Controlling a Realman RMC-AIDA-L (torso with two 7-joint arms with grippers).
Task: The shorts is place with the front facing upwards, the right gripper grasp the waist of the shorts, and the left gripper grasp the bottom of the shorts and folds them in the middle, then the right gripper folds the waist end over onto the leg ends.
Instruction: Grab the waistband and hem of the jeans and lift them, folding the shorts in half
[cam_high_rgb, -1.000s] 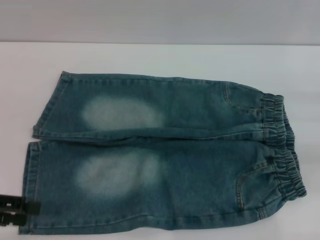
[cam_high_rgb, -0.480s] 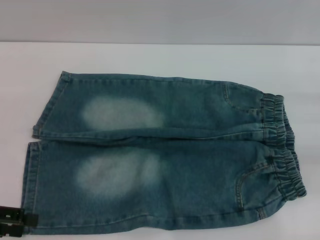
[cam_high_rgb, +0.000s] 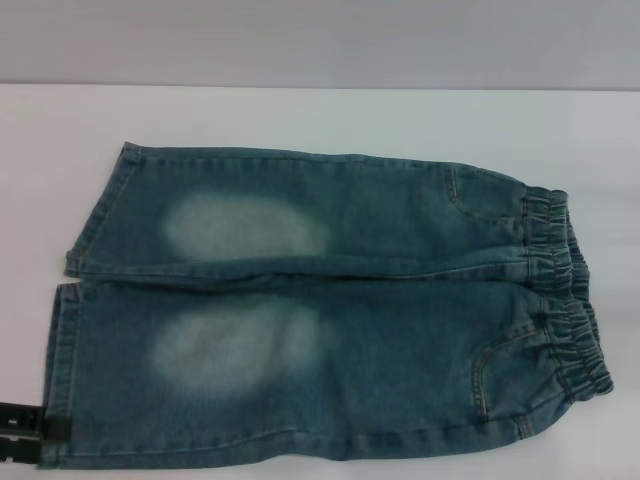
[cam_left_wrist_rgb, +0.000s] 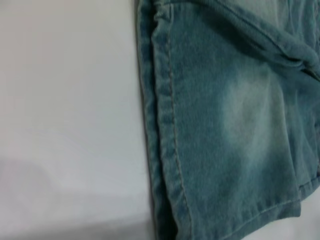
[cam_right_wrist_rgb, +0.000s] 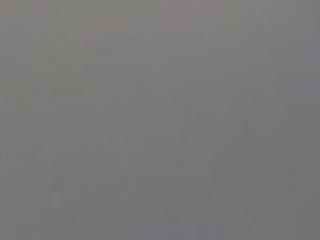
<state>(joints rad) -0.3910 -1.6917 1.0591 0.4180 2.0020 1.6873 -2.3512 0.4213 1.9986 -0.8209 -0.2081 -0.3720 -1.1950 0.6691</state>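
White counter (cam_high_rgb: 300, 120) carries the shorts (cam_high_rgb: 330, 310) flat, waistband right. Left claw (cam_high_rgb: 25, 432) sits at the near-left hem; its grip is open. Right claw unseen.

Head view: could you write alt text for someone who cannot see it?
Blue-green denim shorts lie flat on a white table, elastic waistband at the right, leg hems at the left. The robot's black left hand sits at the lower left corner, beside the nearer hem.
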